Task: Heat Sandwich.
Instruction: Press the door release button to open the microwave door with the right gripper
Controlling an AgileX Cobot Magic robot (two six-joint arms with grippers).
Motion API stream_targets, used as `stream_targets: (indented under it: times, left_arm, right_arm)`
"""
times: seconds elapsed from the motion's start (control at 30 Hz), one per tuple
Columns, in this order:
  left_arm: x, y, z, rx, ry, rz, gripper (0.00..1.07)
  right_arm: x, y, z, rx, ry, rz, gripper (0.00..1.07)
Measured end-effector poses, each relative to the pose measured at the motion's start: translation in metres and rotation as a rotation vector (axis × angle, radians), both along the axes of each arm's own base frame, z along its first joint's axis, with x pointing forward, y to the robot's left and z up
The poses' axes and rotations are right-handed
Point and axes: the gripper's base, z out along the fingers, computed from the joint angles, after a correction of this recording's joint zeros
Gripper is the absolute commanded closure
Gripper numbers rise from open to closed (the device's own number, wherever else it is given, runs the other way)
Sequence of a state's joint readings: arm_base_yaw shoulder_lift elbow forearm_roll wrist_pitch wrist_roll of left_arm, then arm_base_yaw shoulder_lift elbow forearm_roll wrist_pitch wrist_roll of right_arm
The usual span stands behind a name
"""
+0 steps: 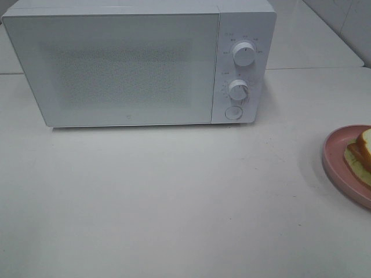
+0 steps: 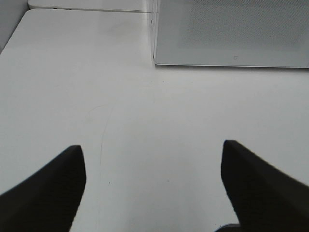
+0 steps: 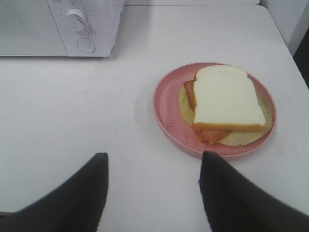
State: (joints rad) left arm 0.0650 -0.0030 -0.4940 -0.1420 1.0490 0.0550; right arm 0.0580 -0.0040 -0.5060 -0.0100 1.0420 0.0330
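Two grippers: the left gripper [image 2: 152,145] and the right gripper [image 3: 154,154] both stand wide apart and hold nothing.
Sandwich: the sandwich [image 3: 227,99] lies on a pink plate [image 3: 161,104], right of the microwave [image 1: 116,69] and just beyond the right gripper.
Why plated: probably so that the rim, not the bread, takes the grip.
Microwave door: shut, so it likely has to open first.
Edges: the plate sits near the right edge of the table [image 1: 174,202].
Open room: bare tabletop on the near side of the microwave.

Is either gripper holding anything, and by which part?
Nothing is held: the left gripper and right gripper are open and empty; the sandwich sits on its plate.
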Motion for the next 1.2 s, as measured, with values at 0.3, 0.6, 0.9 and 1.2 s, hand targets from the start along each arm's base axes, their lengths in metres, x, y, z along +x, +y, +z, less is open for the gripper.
stream_targets:
  times: [0.3,0.6,0.9,1.2]
  left_arm:
    - [0.0,0.0,0.0,0.0,0.0,0.0,0.35]
    - [0.0,0.0,0.0,0.0,0.0,0.0,0.35]
    - [0.0,0.0,0.0,0.0,0.0,0.0,0.35]
    - [0.0,0.0,0.0,0.0,0.0,0.0,0.35]
  right_arm:
    - [0.0,0.0,0.0,0.0,0.0,0.0,0.15]
    - [0.0,0.0,0.003,0.001,-0.018,0.0,0.17]
    - [0.029,0.003,0.016,-0.003,-0.025,0.013,0.25]
    - [0.065,0.004,0.034,-0.064,-0.176,0.042,0.5]
